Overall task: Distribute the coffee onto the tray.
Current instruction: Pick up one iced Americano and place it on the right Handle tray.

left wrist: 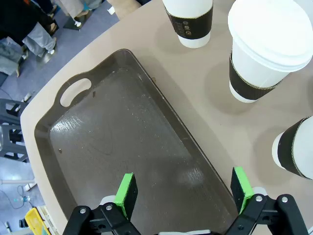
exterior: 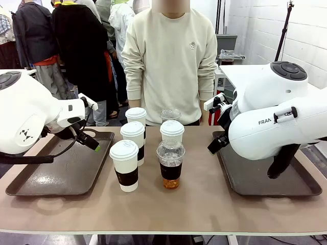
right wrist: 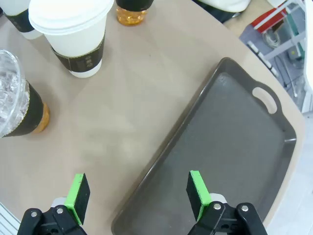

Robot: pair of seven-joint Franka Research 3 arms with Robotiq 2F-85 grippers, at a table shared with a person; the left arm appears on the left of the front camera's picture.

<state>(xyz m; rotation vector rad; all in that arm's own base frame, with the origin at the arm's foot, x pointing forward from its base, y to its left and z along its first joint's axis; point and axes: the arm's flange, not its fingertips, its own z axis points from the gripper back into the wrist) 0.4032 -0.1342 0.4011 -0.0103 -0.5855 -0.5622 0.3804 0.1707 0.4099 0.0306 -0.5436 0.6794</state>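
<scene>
The left hand [left wrist: 184,188] is spread wide, with nothing between its green pads [left wrist: 127,192]. It hangs over the near end of the left tray [left wrist: 83,147], a dark brown tray that is bare inside, with a cut-out handle at the end farthest from the hand. Ahead of the hand and off to one side, past the tray's long rim, the tan surface [left wrist: 195,98] carries three paper cups [left wrist: 264,54]. They are white with white lids and dark brown sleeves, and all stand off the tray.

The right hand [right wrist: 138,192] is just as wide open and holds nothing. The long rim of the right tray [right wrist: 234,147] runs beneath the gap between its fingers. One pad is over the bare tray and the other over the surface. Ahead of the hand on the surface side stands another paper cup. Beside that is one of the clear cups [right wrist: 19,107], dome-lidded and dark-sleeved, with amber drink at its base. Farther off, the amber base of a second shows.

From the front, the coffee [exterior: 133,135] stands clustered upright between the two hands, in the middle of the surface. It is four paper cups and two clear ones, none on a tray. The rear clear cup is partly hidden, so its contents are hard to tell. A person [exterior: 171,61] in a cream sweatshirt stands just beyond the cups.
</scene>
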